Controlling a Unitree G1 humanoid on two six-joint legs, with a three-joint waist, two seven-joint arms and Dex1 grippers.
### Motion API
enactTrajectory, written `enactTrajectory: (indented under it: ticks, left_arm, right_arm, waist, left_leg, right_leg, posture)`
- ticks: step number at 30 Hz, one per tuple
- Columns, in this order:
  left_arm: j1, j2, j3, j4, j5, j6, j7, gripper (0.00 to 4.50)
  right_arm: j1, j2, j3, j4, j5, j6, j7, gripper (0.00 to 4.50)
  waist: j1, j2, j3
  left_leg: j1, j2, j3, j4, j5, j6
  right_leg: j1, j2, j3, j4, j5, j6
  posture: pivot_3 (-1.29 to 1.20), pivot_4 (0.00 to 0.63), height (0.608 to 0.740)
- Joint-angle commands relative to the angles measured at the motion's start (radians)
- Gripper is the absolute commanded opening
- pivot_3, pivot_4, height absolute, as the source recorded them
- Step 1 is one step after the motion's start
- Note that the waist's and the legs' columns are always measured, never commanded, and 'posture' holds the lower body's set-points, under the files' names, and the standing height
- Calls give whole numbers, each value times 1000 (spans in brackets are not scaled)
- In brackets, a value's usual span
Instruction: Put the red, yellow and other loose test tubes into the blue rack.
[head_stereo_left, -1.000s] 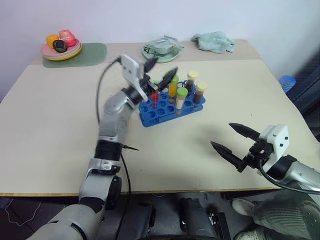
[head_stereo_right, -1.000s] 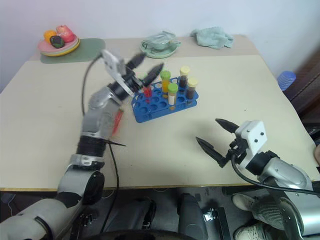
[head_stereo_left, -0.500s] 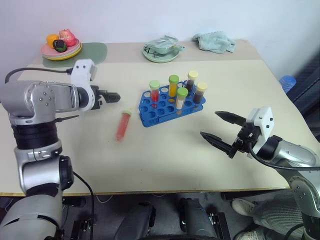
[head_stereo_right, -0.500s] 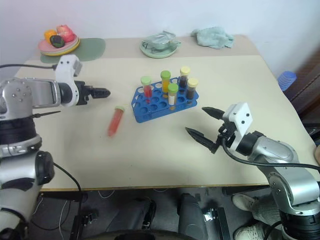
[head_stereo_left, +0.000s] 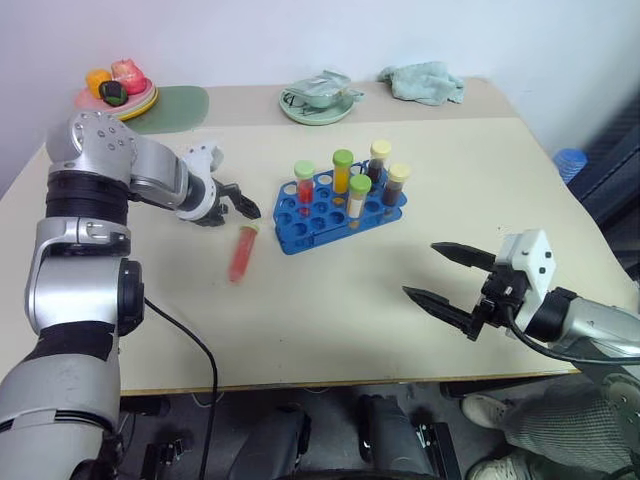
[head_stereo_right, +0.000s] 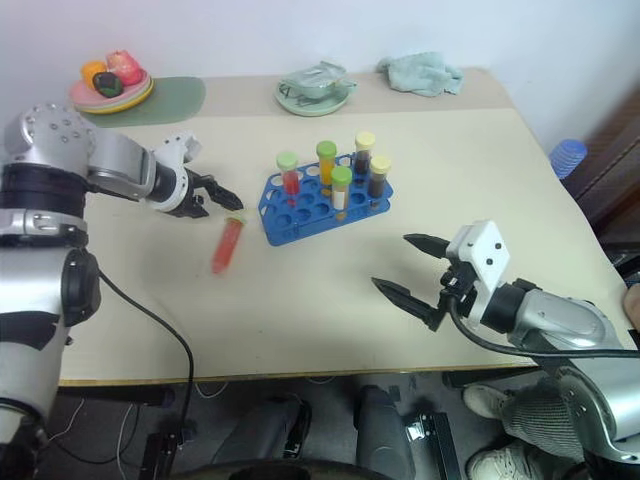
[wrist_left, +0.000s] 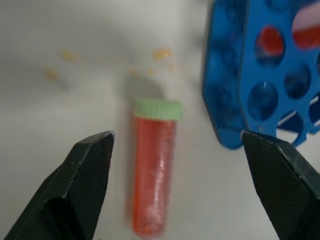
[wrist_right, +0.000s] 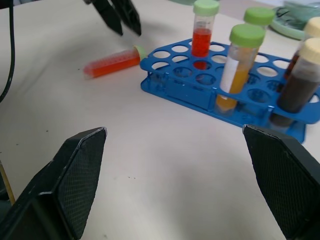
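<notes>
A clear plastic tube of red liquid with a green cap (head_stereo_left: 241, 253) lies flat on the beige tabletop (head_stereo_left: 330, 300), just beside the bright blue plastic rack (head_stereo_left: 335, 207). The left pincer (head_stereo_left: 240, 204) hovers over its capped end, fingers wide apart and empty. The right pincer (head_stereo_left: 440, 275), also wide and empty, hangs well apart from the tube.

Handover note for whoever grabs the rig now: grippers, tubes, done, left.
Left gripper: open, empty, poised over the loose red tube.
Right gripper: open, empty, hovering near the table's front edge, away from the tubes.
Loose red tube: lying on the table beside the blue rack, green cap toward the rack.
Done: five capped tubes stand upright in the rack.
Left: grasp the red tube and stand it in a free hole.
</notes>
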Motion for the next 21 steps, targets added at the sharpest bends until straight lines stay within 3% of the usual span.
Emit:
enactTrajectory:
  ticks: [1,10,19,21]
  left_arm:
    - [-65,34,-80,40,-123,8,44,4141]
    - [-80,1,-160,136,-199,8,184,4141]
    - [26,-117,-7,93,6,8,237,4141]
    - [47,-125,14,68,55,8,222,3603]
  right_arm:
    - [14,-10,-42,-44,20,-6,-5,4500]
    - [16,-5,-41,-64,31,-3,-34,4500]
    - [39,0,-46,-65,21,-19,-40,4500]
    - [53,0,-53,-68,20,-26,-38,4500]
  waist:
    - [-2,0,0]
    - [-12,0,0]
    - [-11,0,0]
    - [-12,1,-1]
  left_leg:
    - [0,0,0,0,0,0]
    - [0,0,0,0,0,0]
    - [0,0,1,0,0,0]
    - [1,0,2,0,0,0]
  right_leg:
    - [0,0,0,0,0,0]
    - [0,0,1,0,0,0]
    - [0,1,1,0,0,0]
    - [0,1,2,1,0,0]
  posture:
    - [0,150,740]
    - [0,150,740]
    - [0,150,740]
    - [0,150,740]
